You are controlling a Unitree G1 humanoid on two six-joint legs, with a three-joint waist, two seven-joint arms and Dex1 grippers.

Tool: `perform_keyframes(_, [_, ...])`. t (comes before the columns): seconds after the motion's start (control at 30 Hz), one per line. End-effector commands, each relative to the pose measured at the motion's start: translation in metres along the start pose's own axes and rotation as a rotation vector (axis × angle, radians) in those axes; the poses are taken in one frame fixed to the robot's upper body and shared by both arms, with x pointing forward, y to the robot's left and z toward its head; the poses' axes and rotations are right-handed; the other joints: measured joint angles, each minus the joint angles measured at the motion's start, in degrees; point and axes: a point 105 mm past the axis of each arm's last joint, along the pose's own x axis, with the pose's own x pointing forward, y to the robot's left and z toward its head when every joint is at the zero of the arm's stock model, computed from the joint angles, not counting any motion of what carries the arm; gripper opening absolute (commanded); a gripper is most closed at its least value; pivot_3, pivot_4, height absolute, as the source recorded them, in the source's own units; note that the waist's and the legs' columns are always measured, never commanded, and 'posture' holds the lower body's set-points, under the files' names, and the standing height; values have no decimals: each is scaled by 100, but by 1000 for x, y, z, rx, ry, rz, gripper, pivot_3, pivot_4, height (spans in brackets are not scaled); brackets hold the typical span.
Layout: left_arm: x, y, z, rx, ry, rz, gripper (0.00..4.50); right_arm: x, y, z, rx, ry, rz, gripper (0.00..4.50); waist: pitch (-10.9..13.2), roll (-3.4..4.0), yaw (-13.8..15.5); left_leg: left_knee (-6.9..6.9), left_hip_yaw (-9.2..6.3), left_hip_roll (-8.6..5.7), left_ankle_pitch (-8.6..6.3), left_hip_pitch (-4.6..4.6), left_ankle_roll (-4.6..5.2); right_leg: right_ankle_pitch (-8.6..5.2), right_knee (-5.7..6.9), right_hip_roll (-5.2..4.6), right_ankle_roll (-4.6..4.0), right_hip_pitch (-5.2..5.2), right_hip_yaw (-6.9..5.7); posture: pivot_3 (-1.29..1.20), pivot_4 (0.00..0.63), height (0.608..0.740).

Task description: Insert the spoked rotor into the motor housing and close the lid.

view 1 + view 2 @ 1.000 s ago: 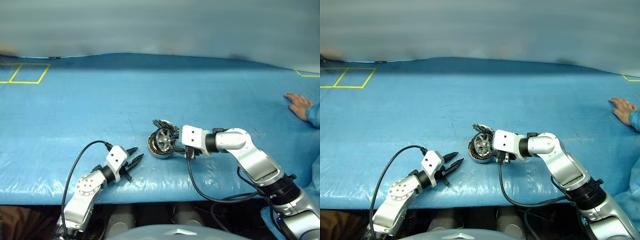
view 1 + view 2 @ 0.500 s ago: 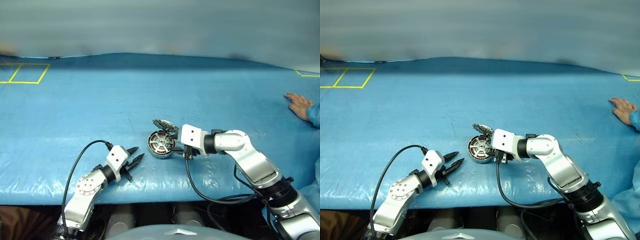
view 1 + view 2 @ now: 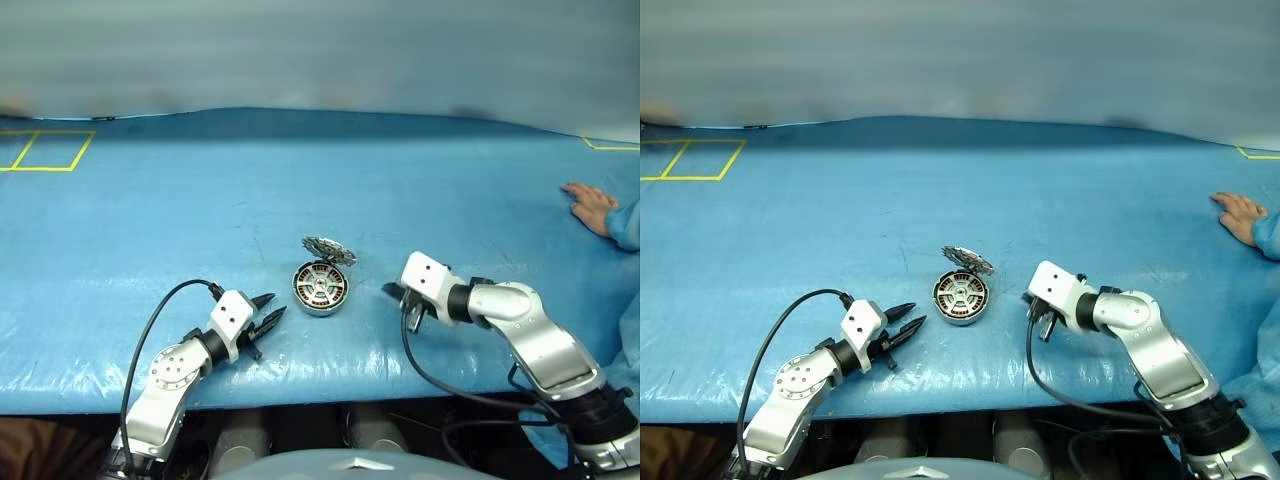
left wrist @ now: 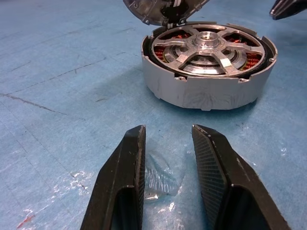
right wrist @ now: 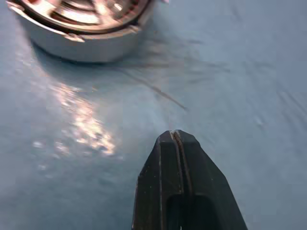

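Spoked rotor [image 4: 206, 48] seated in motor housing [image 3: 320, 288] at frame center, lid [image 3: 329, 250] tilted open behind. Right pincer [image 3: 393, 292] pressed together, right of housing, clear of it. Left pincer [image 3: 268, 309] apart, empty, lower left.

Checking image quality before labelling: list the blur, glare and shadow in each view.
Right wrist view: motor housing smeared by blur, white glare streak on the blue table cover. Left wrist view: sharp, spoked rotor crisp, soft shadow beside the housing. Eye views: even light, far backdrop hazy.
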Motion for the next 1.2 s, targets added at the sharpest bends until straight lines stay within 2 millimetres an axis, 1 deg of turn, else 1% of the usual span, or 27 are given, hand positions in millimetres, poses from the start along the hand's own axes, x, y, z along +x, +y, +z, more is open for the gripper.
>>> perform_keyframes(0.03, [0, 3, 8, 32, -40, 3, 1624, 6, -31, 33, 35, -162, -147, 16, 1, -2, -27, 0, 1, 1, 0, -1, 0, 0, 0, 1, 0, -2, 0, 0, 150, 740])
perform_keyframes(0.1, [0, 4, 9, 40, -54, 8, 1624, 13, -35, 51, 84, -263, -154, 16, 2, 0, -65, -4, 2, 5, 0, -3, 0, 2, 1, 8, 1, -5, 0, 0, 150, 740])
perform_keyframes(0.13, [-1, 4, 10, 46, -60, 7, 1624, 17, -34, 60, 102, -309, -134, 16, 2, 0, -67, -8, 1, 5, 0, -4, 0, 3, 1, 8, 3, -7, -2, 0, 150, 740])
perform_keyframes(0.2, [-2, 4, 12, 50, -77, 8, 1624, 25, -27, 74, 126, -374, -77, 16, 2, 0, -64, -13, -4, 4, -3, -7, 1, 4, -2, 7, 1, -6, -11, 0, 150, 740])
perform_keyframes(0.27, [-3, 6, 15, 55, -97, 12, 1624, 29, -19, 85, 134, -422, -21, 16, 2, 0, -38, -13, -6, 1, -10, -10, 6, 17, -4, 2, -24, -5, -17, 0, 150, 740])
perform_keyframes(0.3, [-3, 6, 17, 60, -106, 13, 1624, 30, -16, 89, 133, -438, 1, 16, 2, 0, -23, -12, -7, -2, -13, -13, 9, 17, -6, -1, -24, -6, -19, 0, 150, 740])
perform_keyframes(0.43, [-6, 9, 25, 64, -155, 26, 1624, 25, 8, 108, 124, -527, 161, 16, 2, 0, -14, -9, -6, -4, -17, -15, 16, 16, -11, -8, -23, -4, -22, 0, 150, 740])
perform_keyframes(0.5, [-8, 10, 27, 67, -171, 35, 1624, 22, 15, 111, 122, -544, 208, 16, 3, 1, -21, -7, -7, -2, -17, -14, 16, 16, -8, -7, -24, -3, -22, 0, 150, 740])
perform_keyframes(0.57, [-11, 10, 29, 60, -185, 35, 1624, 21, 24, 110, 129, -545, 252, 16, 3, 1, -25, -5, -7, -2, -17, -11, 16, 16, -6, -6, -24, -1, -22, 0, 150, 740])
perform_keyframes(0.67, [-14, 11, 29, 58, -186, 42, 1624, 21, 40, 103, 123, -520, 307, 16, 2, 1, -26, -4, -8, -2, -17, -10, 15, 15, -8, -8, -25, 1, -23, 0, 150, 740])
perform_keyframes(0.8, [-19, 12, 24, 49, -170, 39, 1624, 29, 58, 83, 91, -417, 329, 16, 2, 2, -26, -3, -8, -1, -17, -11, 15, 14, -5, -7, -27, -2, -23, 0, 150, 740])
perform_keyframes(0.97, [-22, 16, 22, 53, -156, 49, 1624, 38, 65, 66, 114, -347, 312, 16, 2, 1, -38, -1, -6, -1, -17, -7, 15, 12, -5, -7, -28, 0, -21, 0, 150, 740])
perform_keyframes(1.07, [-21, 15, 22, 51, -155, 47, 1624, 46, 65, 57, 138, -324, 277, 16, 0, -1, -39, 0, -7, 1, -18, 0, 14, -3, -6, -6, -3, 7, -23, 0, 150, 740])
perform_keyframes(1.2, [-18, 13, 23, 50, -158, 43, 1624, 46, 63, 58, 149, -349, 247, 16, -2, -2, -38, 0, -6, 1, -18, 2, 14, -4, -6, -8, -1, 9, -22, 0, 150, 740])
